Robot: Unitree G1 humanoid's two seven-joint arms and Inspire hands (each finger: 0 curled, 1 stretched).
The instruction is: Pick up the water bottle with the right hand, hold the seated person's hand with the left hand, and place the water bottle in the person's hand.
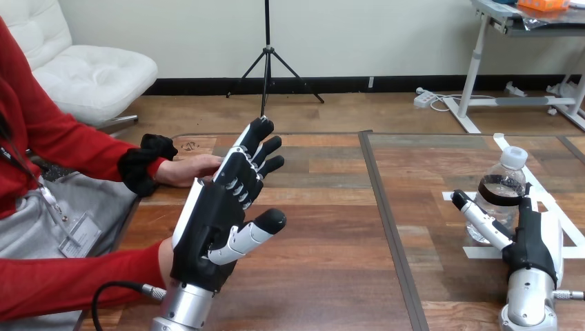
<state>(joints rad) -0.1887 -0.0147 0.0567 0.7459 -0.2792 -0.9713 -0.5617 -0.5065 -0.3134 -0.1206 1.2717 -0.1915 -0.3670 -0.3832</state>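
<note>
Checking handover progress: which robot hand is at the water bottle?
The right robot hand, beside the water bottle; the left robot hand is open, far from it, near the person's hand.

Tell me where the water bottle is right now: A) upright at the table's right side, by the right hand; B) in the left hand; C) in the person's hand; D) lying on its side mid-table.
A: the water bottle stands upright at the right side of the table, by the right hand; the left hand is open and empty, and the person's hand holds nothing.
</note>
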